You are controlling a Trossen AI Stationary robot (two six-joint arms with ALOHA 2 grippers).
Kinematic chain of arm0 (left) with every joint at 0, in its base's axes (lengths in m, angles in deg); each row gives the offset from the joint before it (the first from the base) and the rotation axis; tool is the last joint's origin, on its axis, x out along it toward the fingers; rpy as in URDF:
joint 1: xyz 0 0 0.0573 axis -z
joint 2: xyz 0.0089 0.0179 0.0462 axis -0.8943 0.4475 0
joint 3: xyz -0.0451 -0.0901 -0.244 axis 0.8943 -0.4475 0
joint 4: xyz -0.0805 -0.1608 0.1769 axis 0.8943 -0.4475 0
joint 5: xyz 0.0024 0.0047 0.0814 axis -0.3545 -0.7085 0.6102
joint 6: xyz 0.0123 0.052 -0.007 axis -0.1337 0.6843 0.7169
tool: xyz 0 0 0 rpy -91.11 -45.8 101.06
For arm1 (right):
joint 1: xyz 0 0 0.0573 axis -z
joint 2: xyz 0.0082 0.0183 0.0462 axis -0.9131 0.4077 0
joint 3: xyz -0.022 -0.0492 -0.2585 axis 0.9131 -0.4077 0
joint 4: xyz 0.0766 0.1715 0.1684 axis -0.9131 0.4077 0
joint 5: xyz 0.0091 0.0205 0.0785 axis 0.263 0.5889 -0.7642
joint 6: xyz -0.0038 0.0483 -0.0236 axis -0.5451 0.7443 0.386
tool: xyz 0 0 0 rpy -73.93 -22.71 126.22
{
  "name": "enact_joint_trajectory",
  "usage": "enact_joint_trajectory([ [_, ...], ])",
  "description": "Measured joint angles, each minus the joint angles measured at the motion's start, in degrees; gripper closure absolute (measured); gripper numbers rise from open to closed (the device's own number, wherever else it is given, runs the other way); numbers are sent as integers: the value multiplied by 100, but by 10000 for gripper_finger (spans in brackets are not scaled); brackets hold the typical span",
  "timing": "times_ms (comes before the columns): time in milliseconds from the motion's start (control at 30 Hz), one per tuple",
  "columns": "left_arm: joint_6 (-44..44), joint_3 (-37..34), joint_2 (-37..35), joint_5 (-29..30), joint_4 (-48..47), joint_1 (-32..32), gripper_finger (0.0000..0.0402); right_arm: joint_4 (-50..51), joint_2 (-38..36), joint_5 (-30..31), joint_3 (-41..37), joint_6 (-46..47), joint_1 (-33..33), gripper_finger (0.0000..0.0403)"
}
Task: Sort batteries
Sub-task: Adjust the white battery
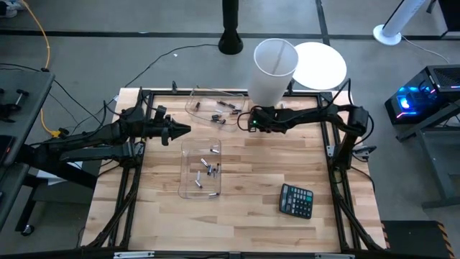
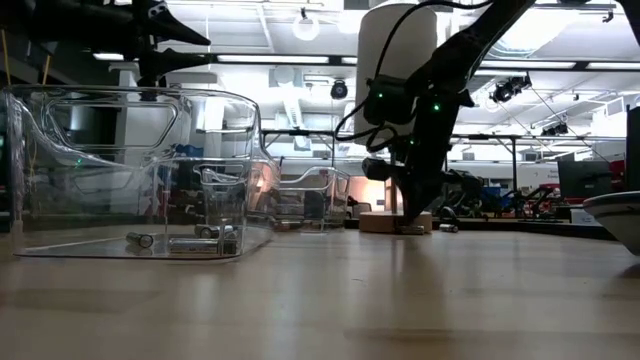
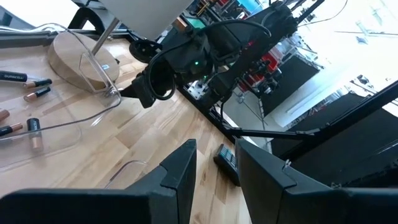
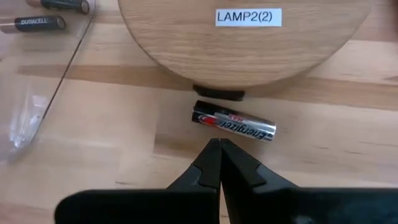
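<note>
My left gripper (image 1: 185,130) hangs above the table's left half, pointing right, just left of the gap between the two clear trays. Its fingers (image 3: 180,171) stand a little apart with nothing between them.

Right of it and nearer the front edge lies the near clear tray (image 1: 200,168). It holds a handful of batteries (image 1: 209,170), scattered loosely toward its right side. In the low view the same cells lie flat on the tray floor (image 2: 186,242).

The far clear tray (image 1: 214,109) sits toward the back edge, right of my left gripper's tip. More batteries (image 1: 224,109) lie in it, some dark, some copper-topped; the left wrist view shows several of them (image 3: 26,95) on its bottom.

Right again, my right gripper (image 1: 242,121) is low over the wood, beside the far tray's right end, in front of the lamp's round wooden base (image 4: 242,37). Its fingers (image 4: 210,163) are pressed together, tip to tip, gripping nothing. Just beyond the tip lies one loose battery (image 4: 233,124), silver and black, flat on the bare table between my fingertips and the lamp base, apart from both trays. The white lamp shade (image 1: 274,70) rises above that spot.

A black calculator (image 1: 296,200) lies on the near right part of the table (image 1: 259,216), well apart from everything else.
</note>
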Motion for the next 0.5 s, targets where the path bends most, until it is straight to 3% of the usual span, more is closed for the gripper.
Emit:
enact_joint_trajectory([
  [500, 4, 0, 0, -2, -14, 0, 296, 863, -171, 422, -4, 470, -59, 403],
])
